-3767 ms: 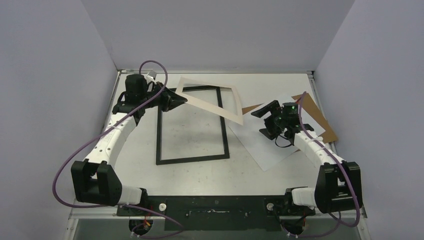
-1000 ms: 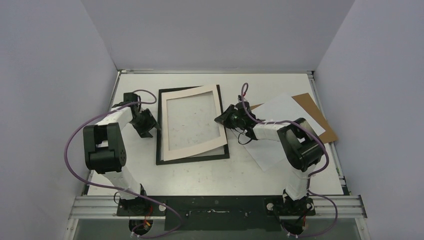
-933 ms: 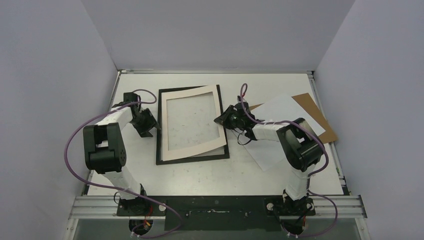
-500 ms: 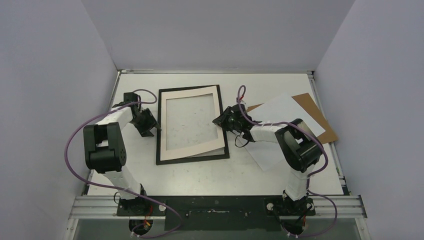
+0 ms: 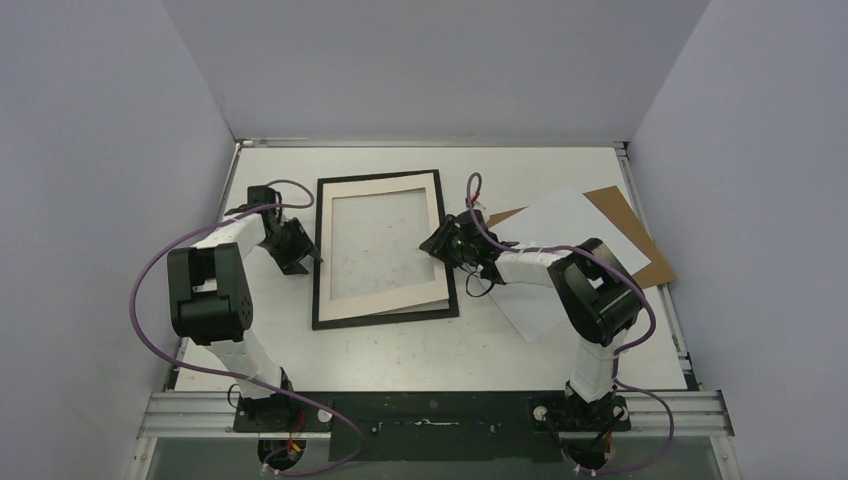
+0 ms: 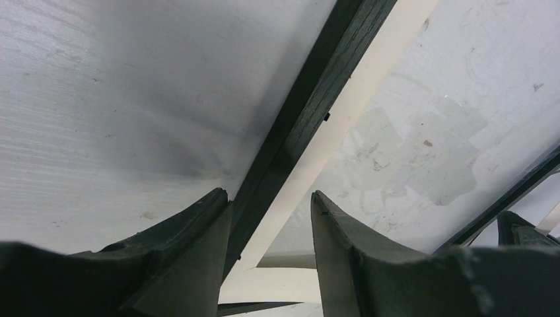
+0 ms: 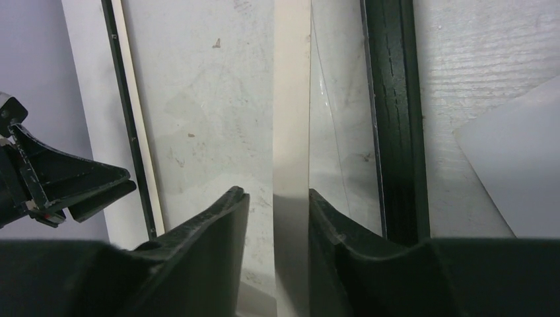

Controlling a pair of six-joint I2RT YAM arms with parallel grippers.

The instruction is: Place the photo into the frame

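Photo (image 5: 565,215) lies pale side up, right of frame (image 5: 385,319), overlapping brown cardboard (image 5: 625,215); cream mat (image 5: 385,184) sits skewed in frame, left gripper (image 6: 269,196) spread astride frame's left rail, right gripper (image 7: 276,193) parted around mat's right strip.

The frame (image 5: 385,318) is a thin black rectangle lying flat in the middle of the bench (image 5: 400,350), its long sides running front to back. The photo (image 5: 575,218) lies flat just right of it, turned askew, plain pale side up.
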